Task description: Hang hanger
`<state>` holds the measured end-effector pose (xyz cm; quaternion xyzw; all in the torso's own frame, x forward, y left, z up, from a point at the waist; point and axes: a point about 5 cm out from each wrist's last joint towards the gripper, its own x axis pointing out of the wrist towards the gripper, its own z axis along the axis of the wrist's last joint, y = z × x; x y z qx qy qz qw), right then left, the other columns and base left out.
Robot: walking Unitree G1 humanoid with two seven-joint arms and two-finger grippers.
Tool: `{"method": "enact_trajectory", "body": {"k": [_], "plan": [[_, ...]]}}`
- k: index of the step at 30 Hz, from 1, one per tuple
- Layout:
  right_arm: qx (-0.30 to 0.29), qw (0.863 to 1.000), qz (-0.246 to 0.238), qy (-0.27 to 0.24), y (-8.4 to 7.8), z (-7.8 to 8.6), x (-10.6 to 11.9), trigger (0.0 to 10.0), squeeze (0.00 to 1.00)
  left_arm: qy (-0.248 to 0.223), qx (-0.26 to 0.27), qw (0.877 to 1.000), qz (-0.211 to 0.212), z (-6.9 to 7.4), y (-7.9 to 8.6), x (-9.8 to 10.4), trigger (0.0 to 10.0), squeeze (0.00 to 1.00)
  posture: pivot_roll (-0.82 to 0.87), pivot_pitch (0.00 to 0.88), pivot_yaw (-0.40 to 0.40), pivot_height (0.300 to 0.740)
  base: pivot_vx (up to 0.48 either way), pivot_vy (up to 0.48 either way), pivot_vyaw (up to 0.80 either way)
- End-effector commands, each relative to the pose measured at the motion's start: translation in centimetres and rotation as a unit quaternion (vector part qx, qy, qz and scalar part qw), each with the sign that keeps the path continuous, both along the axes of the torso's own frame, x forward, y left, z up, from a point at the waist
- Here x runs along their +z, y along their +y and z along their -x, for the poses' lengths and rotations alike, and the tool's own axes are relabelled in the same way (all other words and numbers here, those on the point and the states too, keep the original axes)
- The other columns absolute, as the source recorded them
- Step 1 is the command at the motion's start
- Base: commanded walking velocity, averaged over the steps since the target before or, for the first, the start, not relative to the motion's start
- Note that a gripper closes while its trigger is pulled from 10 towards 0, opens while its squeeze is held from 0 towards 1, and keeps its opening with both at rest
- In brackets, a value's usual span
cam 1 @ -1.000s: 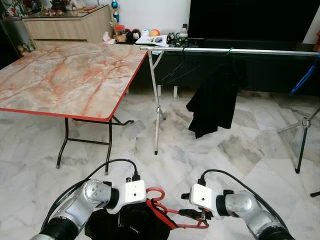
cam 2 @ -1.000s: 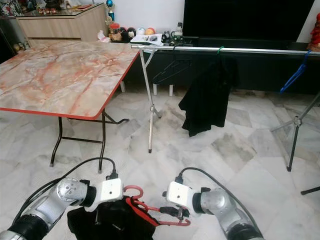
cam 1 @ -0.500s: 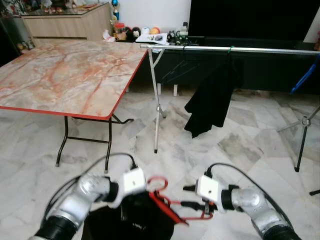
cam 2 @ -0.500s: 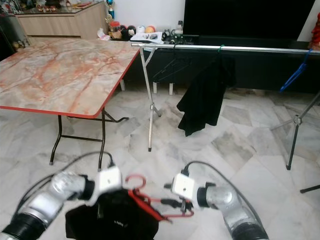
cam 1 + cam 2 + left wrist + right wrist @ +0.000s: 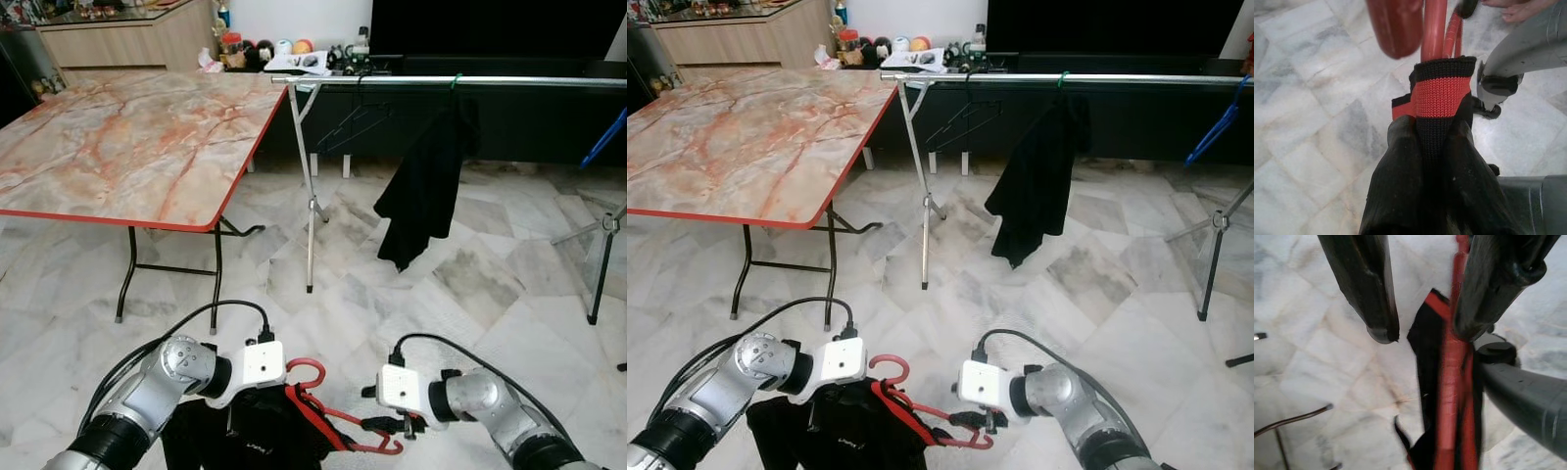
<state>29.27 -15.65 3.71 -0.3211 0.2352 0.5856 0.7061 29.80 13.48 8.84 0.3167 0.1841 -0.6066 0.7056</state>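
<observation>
Inserting step: the left end effector [image 5: 257,416] grips the garment's collar on the red hanger [image 5: 333,421] held low, the right end effector [image 5: 404,427] parted beside its bar; next, grip the hanger's free end and work it into the garment.

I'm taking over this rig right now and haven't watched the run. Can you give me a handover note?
Left gripper: shut on the black garment at its red-trimmed collar, low in front of the robot.
Right gripper: open, its fingers either side of the red hanger, whose far end it is at.
The red hanger sits partly inside the black garment, hook pointing up.
The clothes rail stands ahead across the marble floor, already carrying a black hanger and a dark garment.
Done: hanger and garment are off the floor.
Left: work the hanger's free end into the garment, then carry them to the rail and hook the hanger on.
</observation>
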Motion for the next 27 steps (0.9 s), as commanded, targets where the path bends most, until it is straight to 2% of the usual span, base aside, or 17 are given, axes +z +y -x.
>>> {"method": "enact_trajectory", "body": {"k": [1, 3, 8, 14, 16, 22, 27], "plan": [[0.013, 1.000, 0.002, 0.025, 0.5, 1.0, -1.1, 10.0, 0.00, -0.015, -0.004, 1.000, -0.007, -0.5, 0.1, 0.8, 10.0, 0.00, 0.09, 0.126, 0.099, 0.740, 0.000, 0.000, 0.00], [0.022, 0.999, 0.001, 0.035, 1.0, 1.2, -1.3, 10.0, 0.00, -0.021, -0.004, 1.000, -0.013, -0.8, 0.2, 0.8, 10.0, 0.00, 0.09, 0.123, 0.098, 0.740, 0.000, 0.000, 0.00], [0.035, 0.999, 0.026, 0.029, 1.0, 1.3, -1.6, 10.0, 0.00, -0.026, -0.001, 1.000, -0.013, -1.0, 0.0, 0.9, 10.0, 0.00, 0.09, 0.118, 0.090, 0.740, 0.000, 0.000, 0.00], [0.051, 0.996, 0.075, 0.006, 0.8, 1.3, -2.1, 10.0, 0.00, -0.028, -0.001, 1.000, -0.009, -1.1, -0.4, 1.0, 10.0, 0.00, 0.09, 0.110, 0.086, 0.740, 0.000, 0.000, 0.00], [0.048, 0.994, 0.095, -0.019, 0.5, 1.0, -2.1, 10.0, 0.00, -0.029, -0.002, 1.000, -0.009, -1.1, -0.4, 1.0, 10.0, 0.00, 0.09, 0.101, 0.085, 0.740, 0.000, 0.000, 0.00], [0.018, 0.993, 0.103, -0.053, 0.3, 0.1, -1.6, 10.0, 0.00, -0.032, -0.002, 0.999, -0.009, -1.3, -0.5, 1.0, 10.0, 0.00, 0.09, 0.100, 0.084, 0.740, 0.000, 0.000, 0.00], [0.011, 0.995, 0.090, -0.043, 0.4, 0.2, -1.8, 10.0, 0.00, -0.032, -0.001, 0.999, -0.007, -1.3, -0.6, 1.1, 10.0, 0.00, 0.09, 0.100, 0.084, 0.740, 0.000, 0.000, 0.00]]}}
